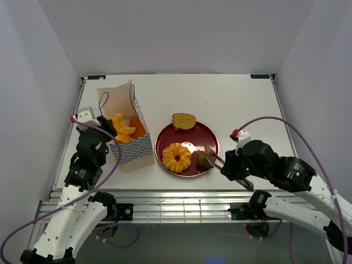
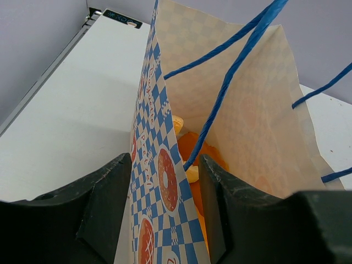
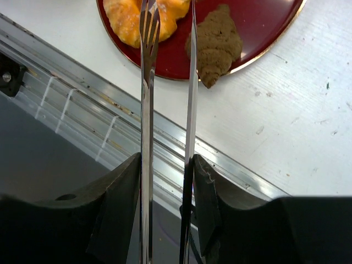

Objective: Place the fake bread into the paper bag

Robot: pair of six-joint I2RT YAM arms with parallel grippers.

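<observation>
The paper bag [image 1: 132, 144] stands upright at the left with orange fake bread [image 1: 124, 130] inside; in the left wrist view the bag [image 2: 159, 137] shows the bread [image 2: 192, 151] at its bottom. My left gripper [image 1: 108, 130] [image 2: 164, 181] straddles the bag's left checkered wall, jaws apart, one finger inside. My right gripper [image 1: 230, 165] [image 3: 166, 165] holds metal tongs [image 1: 212, 153] [image 3: 147, 82]. Their tips are open over the dark-red plate [image 1: 195, 135], beside a dark brown chunk [image 1: 204, 160] [image 3: 215, 44]. An orange ring pastry [image 1: 177, 157] [image 3: 125, 22] and a brown oval roll [image 1: 183, 120] also lie on the plate.
The aluminium rail [image 1: 181, 195] runs along the table's near edge, under the tongs in the right wrist view [image 3: 99, 121]. White walls enclose the table on three sides. The bag's blue cord handles [image 2: 236, 66] hang across its opening.
</observation>
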